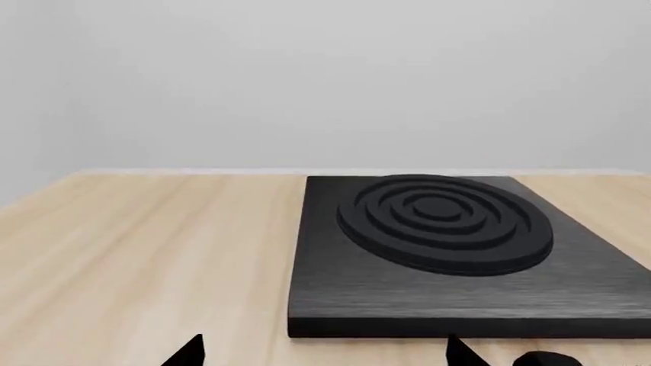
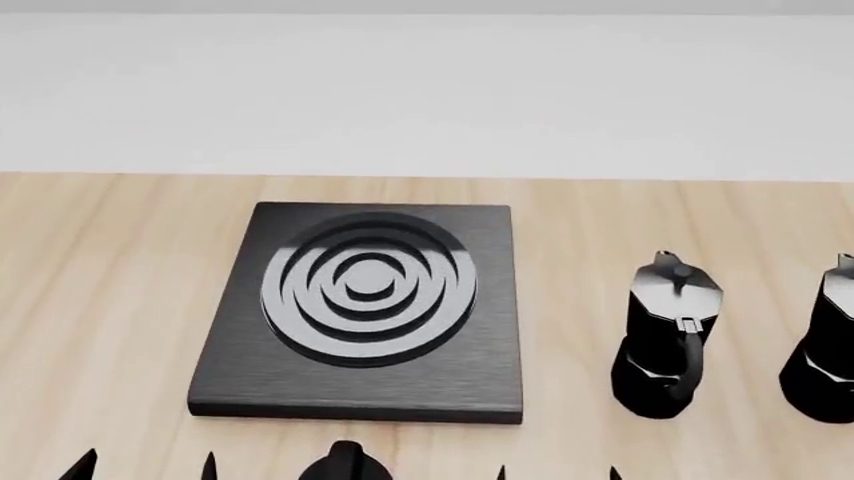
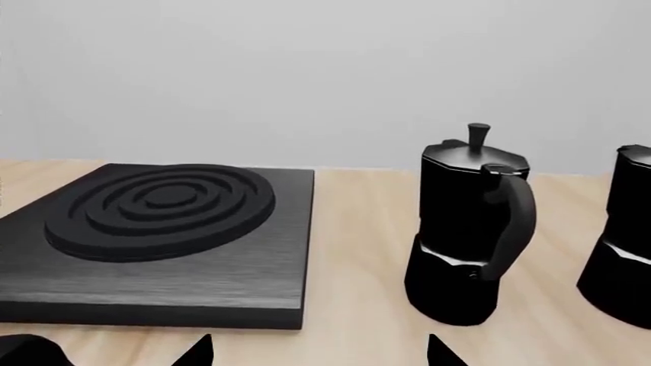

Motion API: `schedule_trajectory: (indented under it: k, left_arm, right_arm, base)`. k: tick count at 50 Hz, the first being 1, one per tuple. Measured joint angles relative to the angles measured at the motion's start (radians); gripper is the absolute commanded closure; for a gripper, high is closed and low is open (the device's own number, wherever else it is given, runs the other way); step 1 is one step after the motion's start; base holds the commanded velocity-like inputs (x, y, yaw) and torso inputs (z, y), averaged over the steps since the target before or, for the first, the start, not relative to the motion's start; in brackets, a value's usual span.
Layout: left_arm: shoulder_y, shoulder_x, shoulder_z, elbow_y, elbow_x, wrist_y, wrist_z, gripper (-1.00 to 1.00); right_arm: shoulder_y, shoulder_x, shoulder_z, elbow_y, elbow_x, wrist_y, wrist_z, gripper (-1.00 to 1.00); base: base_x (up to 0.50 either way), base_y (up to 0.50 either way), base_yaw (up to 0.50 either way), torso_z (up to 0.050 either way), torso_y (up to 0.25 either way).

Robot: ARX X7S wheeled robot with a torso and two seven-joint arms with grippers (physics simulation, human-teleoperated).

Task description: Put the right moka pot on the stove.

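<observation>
Head view: the right moka pot (image 2: 825, 350) stands upright at the tabletop's (image 2: 107, 270) right edge, beside its twin (image 2: 665, 335), well right of the stove (image 2: 363, 310). Both arms' fingers are spread, empty.

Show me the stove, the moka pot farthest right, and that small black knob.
stove (image 2: 360, 385): head view, front slab.
right moka pot (image 2: 825, 375): head view, lower body, cut by edge.
knob (image 2: 344, 466): head view, its top.

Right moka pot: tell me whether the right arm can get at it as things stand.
Probably yes. The right moka pot stands upright at the head view's right edge, apart from the other moka pot. Nothing lies between it and the open right pincer, though it is partly cropped.
</observation>
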Motion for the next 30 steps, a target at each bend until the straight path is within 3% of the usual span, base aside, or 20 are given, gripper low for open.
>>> schedule_trajectory:
  k: [15,30]
  left_arm:
    - [-0.003,-0.008,-0.002,0.031,-0.024,-0.027,-0.01,-1.0]
    - [0.001,-0.081,-0.01,0.357,-0.115,-0.273,-0.076,-1.0]
  right_arm:
    - [0.015,0.0,-0.005,0.016,0.008,0.0,-0.002,-1.0]
    - [0.022,0.036,-0.003,-0.129,0.015,0.102,0.031,-1.0]
  base:
    - [0.0,0.0,0.0,0.0,0.0]
    - [0.0,0.0,0.0,0.0,0.0]
